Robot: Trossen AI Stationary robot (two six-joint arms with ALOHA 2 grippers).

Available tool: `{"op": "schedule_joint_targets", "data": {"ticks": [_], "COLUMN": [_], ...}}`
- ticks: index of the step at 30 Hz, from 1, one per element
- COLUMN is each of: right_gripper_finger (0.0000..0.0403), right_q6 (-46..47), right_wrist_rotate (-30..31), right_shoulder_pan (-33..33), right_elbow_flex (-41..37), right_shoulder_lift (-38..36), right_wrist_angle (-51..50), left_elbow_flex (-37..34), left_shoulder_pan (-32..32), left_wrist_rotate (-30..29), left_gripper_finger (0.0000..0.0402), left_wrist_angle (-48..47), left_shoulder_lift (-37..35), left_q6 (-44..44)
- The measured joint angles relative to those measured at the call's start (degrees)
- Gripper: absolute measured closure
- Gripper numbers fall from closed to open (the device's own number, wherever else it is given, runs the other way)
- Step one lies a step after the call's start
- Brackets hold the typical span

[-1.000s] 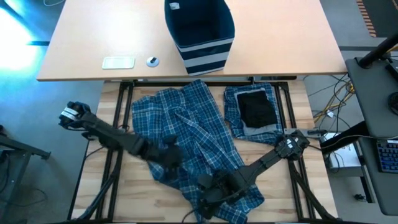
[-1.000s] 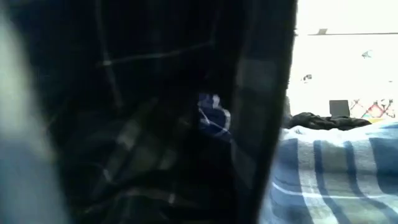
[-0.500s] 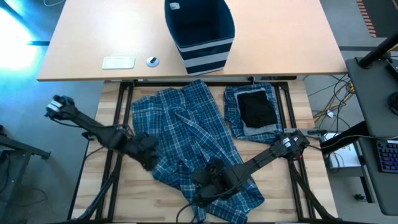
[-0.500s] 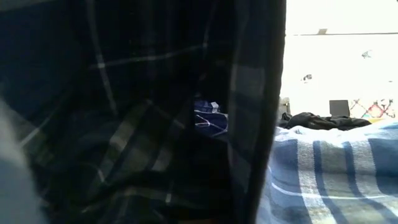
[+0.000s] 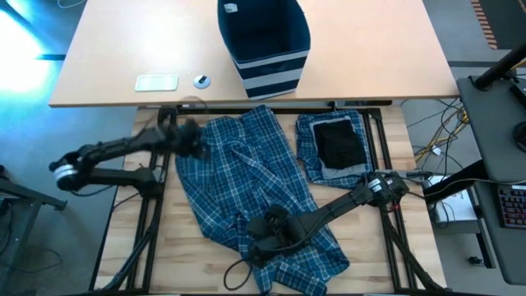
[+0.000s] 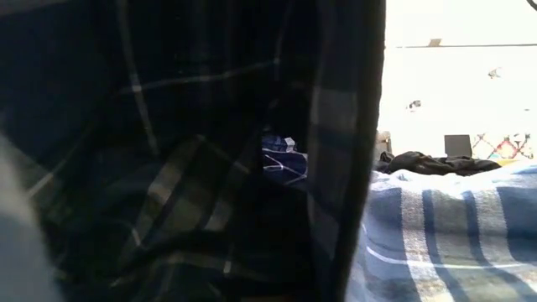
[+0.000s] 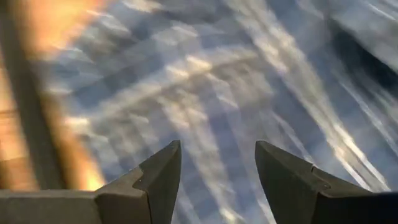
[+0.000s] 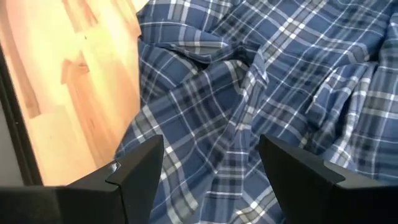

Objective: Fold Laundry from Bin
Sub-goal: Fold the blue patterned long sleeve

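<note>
From the high view we see the whole layout. The plaid trousers [image 5: 251,193] lie spread on the wooden table [image 5: 386,263], their long axis running from 11 o'clock to 5 o'clock, the wider end toward 11. At 2 o'clock from them lies a folded plaid piece [image 5: 308,144] with a small black piece [image 5: 339,141] on top of it. The bin [image 5: 263,41] stands upright on a second, paler table [image 5: 107,49] at 12 o'clock, its open mouth facing up; a pale flat object [image 5: 156,82] and a small round object [image 5: 201,80] lie at 9 o'clock from it.

The left gripper [image 5: 187,138] is at the 10 o'clock corner of the trousers. Only the left wrist view shows its jaws: the left gripper [image 7: 217,171] has them parted above plaid cloth, with nothing between them.

The right gripper [image 5: 267,238] sits over the 5 o'clock end of the trousers. In the right wrist view the right gripper [image 8: 211,162] has its jaws wide apart and empty, over rumpled plaid beside bare wood.

The low view adds little: dark plaid cloth [image 6: 185,168] hangs close over most of it, with striped pale-blue cloth [image 6: 453,235] at 4 o'clock.
</note>
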Motion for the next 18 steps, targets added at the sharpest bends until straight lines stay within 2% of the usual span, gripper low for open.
{"op": "schedule_joint_targets", "data": {"ticks": [4, 7, 13, 18], "right_gripper_finger": [0.0143, 0.0144, 0.0144, 0.0145], "right_q6": [-2.43, -4.7, -13.59, -19.28], "right_wrist_rotate": [0.38, 0.84, 2.69, 4.21], "right_shoulder_pan": [-0.04, -0.28, -2.58, -7.05], "right_elbow_flex": [1.48, 2.07, 2.09, 2.09], "right_shoulder_lift": [-0.13, -0.24, -0.58, -4.17], "right_wrist_angle": [-0.8, -2.34, -4.72, -15.0], "left_elbow_flex": [2.52, 2.16, 0.75, 0.09], "left_shoulder_pan": [14.76, 20.04, 22.16, 22.18], "left_wrist_rotate": [-0.03, 0.03, -2.08, -1.19], "left_gripper_finger": [0.0212, 0.0212, 0.0212, 0.0212], "left_wrist_angle": [-0.56, -0.97, -0.94, -2.02], "left_shoulder_lift": [4.11, 6.58, 12.33, 15.79], "left_q6": [1.24, 0.58, -5.89, -15.06]}}
